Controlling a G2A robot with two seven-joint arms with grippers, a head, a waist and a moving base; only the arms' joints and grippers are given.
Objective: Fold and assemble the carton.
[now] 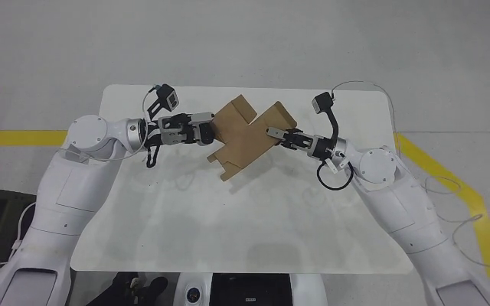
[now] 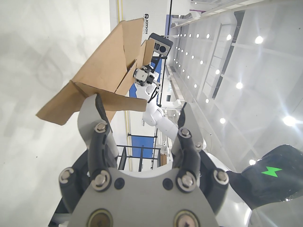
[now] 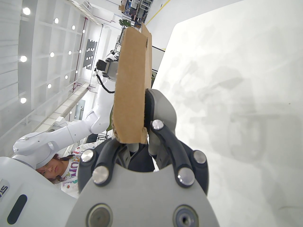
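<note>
Carton (image 1: pixel 246 136) hung above tabletop (image 1: pixel 230 222), btw both arms. R tool (image 3: pixel 142 112) was pinched tight on one flap edge, prob. as anchor. L tool (image 2: pixel 141 105) gaped wide at opposite flap, gripping nothing, prob. free to fold.

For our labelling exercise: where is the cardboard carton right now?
In the top view the carton is over the far middle of the table, between the hands: the right hand grips one flap, the open left hand is at its opposite side.
</note>
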